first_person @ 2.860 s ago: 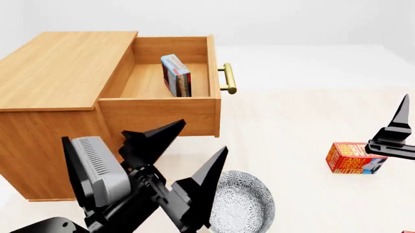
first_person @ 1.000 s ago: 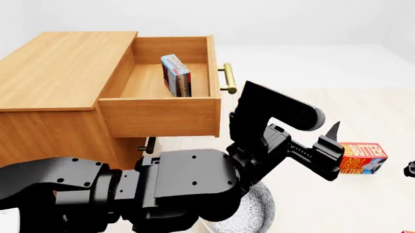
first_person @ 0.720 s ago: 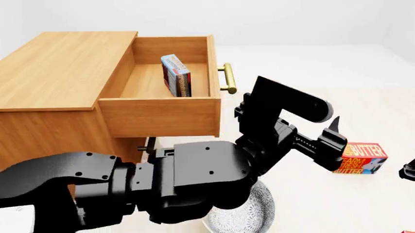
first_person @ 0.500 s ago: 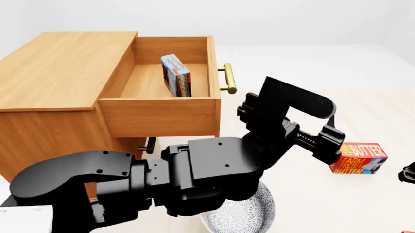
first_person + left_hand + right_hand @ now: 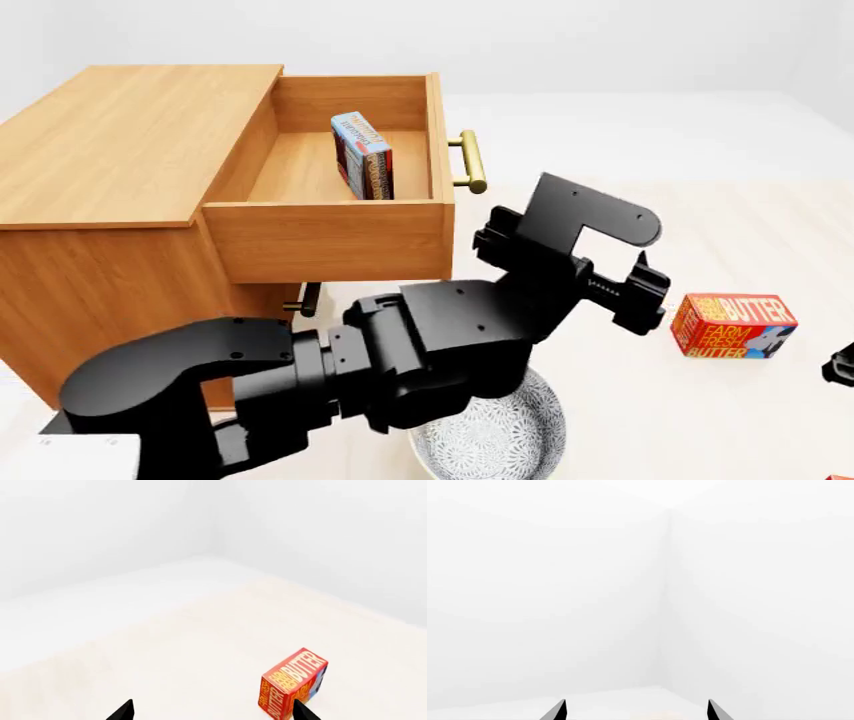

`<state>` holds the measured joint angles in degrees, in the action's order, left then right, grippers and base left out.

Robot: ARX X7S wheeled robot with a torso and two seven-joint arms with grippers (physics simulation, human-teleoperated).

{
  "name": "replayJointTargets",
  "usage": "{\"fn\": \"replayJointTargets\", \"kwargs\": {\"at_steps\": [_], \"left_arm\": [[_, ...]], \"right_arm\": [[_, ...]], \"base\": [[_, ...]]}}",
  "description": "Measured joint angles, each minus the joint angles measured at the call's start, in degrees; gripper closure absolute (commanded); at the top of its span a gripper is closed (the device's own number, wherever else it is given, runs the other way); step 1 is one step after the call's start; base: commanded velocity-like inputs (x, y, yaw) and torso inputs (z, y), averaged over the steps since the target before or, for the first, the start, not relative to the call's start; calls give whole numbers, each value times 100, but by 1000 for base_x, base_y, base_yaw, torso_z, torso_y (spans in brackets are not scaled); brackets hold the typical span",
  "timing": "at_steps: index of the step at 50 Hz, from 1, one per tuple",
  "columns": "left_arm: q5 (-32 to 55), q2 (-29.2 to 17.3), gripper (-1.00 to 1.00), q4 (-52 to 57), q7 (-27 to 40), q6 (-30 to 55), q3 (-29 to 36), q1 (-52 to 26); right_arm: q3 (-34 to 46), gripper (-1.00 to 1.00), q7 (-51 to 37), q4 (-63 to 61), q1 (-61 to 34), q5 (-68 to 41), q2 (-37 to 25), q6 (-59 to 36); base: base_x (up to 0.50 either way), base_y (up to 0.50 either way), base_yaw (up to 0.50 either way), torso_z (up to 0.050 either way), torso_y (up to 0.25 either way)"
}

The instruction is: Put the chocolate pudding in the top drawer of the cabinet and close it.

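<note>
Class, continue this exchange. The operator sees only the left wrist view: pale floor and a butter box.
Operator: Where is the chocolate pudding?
Observer: The chocolate pudding stands on edge inside the top drawer.
Operator: Is that drawer shut?
Observer: No. It is pulled out of the cabinet, with its brass handle on the butter box's side.
Operator: Is anything on the floor besides the butter box?
Observer: A patterned bowl, partly hidden beneath the left arm.
</note>
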<state>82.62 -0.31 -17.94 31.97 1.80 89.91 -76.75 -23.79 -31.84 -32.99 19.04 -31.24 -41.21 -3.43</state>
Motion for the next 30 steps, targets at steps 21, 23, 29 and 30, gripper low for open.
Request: {"fn": "replayJointTargets", "kwargs": {"at_steps": [21, 23, 29, 30], "left_arm": [[264, 31, -100, -585, -103, 169, -12, -2], [269, 31, -100, -641, -127, 174, -12, -3], [276, 31, -100, -815, -208, 182, -14, 0], [276, 31, -100, -844, -221, 183, -14, 1]], "right_arm": [[-72, -100, 83, 41, 116, 23, 109, 119], [-86, -100, 92, 44, 132, 23, 121, 134], [-96, -100, 106, 59, 151, 39, 158, 167], [-94, -100, 108, 63, 152, 42, 163, 172]], "base": [[0, 0, 0, 0, 0], [0, 0, 0, 0, 0], [0, 0, 0, 0, 0], [0, 0, 0, 0, 0]]}}
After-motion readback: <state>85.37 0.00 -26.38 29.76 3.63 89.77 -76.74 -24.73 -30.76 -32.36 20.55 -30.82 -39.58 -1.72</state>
